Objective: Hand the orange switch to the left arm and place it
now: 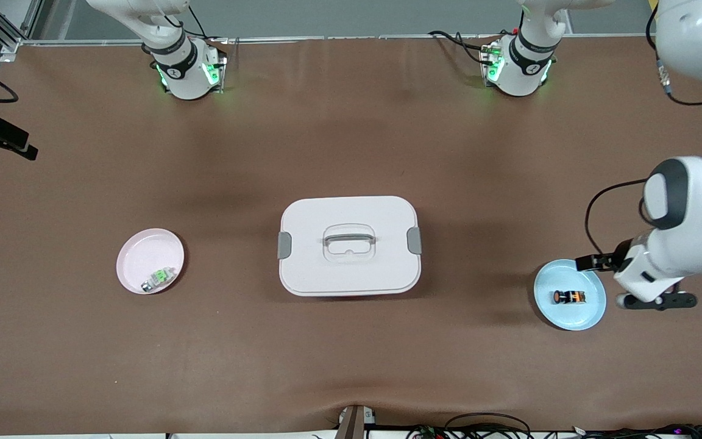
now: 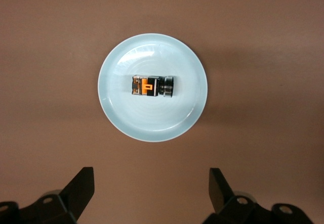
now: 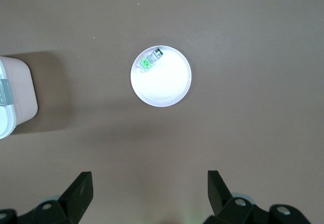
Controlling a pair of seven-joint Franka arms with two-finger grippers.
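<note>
- Left gripper (image 2: 152,193) is being held wide open and empty over the table beside the blue plate (image 1: 592,311), drawing away after placing the switch.
- Orange switch (image 1: 570,297) is being seen lying on that plate.
- Right gripper (image 3: 150,193) is being kept waiting, fingers spread, above the pink plate (image 1: 134,256) where a green part (image 1: 158,278) is being carried.
- Box (image 1: 349,245) is being left standing between the plates, blocking a low, straight handover.

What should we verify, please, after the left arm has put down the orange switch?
1. Orange switch lies alone on the blue plate: ok.
2. Left end effector open, above the table at the plate's edge: ok.
3. Left end effector clear of the switch: ok.
4. Right end effector open, empty: ok.
5. Box lidded, mid-table between the plates: ok.
6. Pink plate has room beside the green part: ok.
</note>
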